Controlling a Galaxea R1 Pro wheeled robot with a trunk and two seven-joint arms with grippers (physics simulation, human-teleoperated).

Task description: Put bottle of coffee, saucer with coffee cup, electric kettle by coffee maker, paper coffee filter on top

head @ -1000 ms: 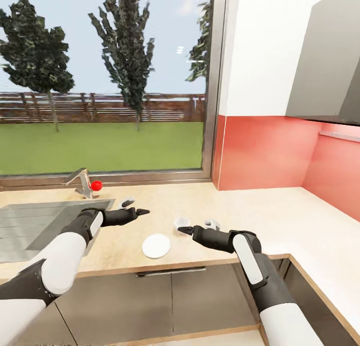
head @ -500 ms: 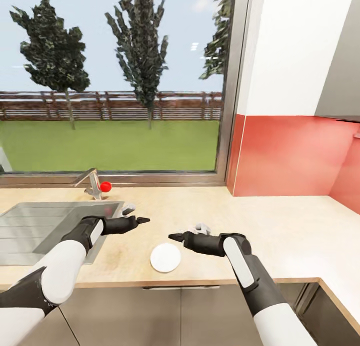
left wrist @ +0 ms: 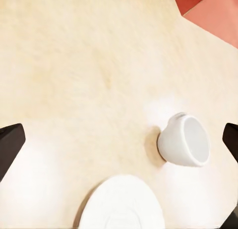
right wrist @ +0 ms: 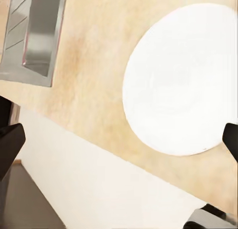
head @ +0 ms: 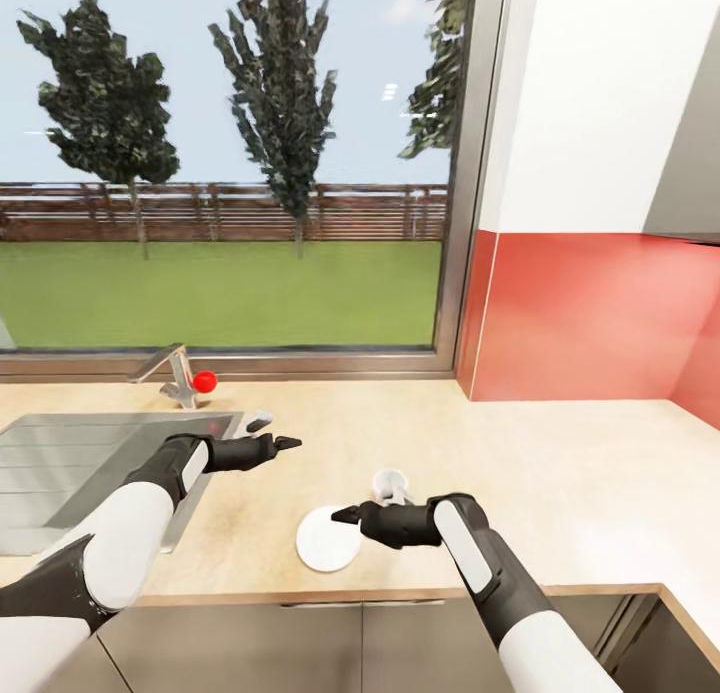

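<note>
The counter is seen from above by the head camera, which faces the window. Each wrist camera is aimed closely down at the counter. The saucer is shared by all three views, the cup by two.

A steel sink is sunk into the countertop at its left end, its drainboard ribbed. A faucet with a red knob stands at the countertop's back edge, below a wide window. Red backsplash lines the right wall.
</note>
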